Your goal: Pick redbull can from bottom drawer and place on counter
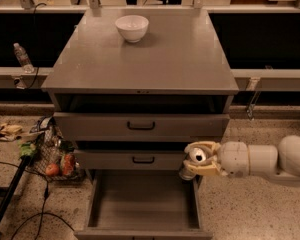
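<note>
The redbull can (198,156), silver with a shiny round top, is tilted in my gripper (200,160), whose tan fingers are shut on it. The gripper hangs at the right front corner of the cabinet, level with the middle drawer and above the right edge of the bottom drawer (140,206). That drawer is pulled out and shows its bare grey floor. The counter (160,64) is the grey cabinet top above. My white arm (260,159) reaches in from the right.
A white bowl (132,27) stands at the back of the counter. The top drawer (140,125) is slightly pulled out. A clear plastic bottle (23,57) stands on a ledge at the left. A wire basket with fruit (52,159) and cables (20,194) lie on the floor at the left.
</note>
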You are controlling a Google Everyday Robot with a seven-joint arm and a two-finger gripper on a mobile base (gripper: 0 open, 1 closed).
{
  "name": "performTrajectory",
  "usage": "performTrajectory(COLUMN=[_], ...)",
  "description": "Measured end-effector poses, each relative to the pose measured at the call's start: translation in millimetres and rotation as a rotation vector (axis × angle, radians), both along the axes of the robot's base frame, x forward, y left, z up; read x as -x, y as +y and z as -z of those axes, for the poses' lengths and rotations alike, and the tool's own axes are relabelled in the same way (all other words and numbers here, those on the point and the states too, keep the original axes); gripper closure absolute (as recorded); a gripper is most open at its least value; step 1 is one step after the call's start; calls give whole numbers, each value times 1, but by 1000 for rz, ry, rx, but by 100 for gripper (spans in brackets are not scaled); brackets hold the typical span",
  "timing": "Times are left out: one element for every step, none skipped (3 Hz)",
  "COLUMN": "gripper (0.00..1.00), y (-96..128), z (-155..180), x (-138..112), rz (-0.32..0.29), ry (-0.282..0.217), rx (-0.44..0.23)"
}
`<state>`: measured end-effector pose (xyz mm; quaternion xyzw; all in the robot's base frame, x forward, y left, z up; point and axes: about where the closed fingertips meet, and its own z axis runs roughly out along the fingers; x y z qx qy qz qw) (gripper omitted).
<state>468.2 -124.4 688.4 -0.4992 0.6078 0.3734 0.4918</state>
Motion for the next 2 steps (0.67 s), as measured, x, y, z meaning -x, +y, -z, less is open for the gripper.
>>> performTrajectory(gripper=[100, 100], y=[28, 52], z=[-117, -224], x=[22, 28], rz=[-86, -150], ry=[-74, -165], rx=[127, 247])
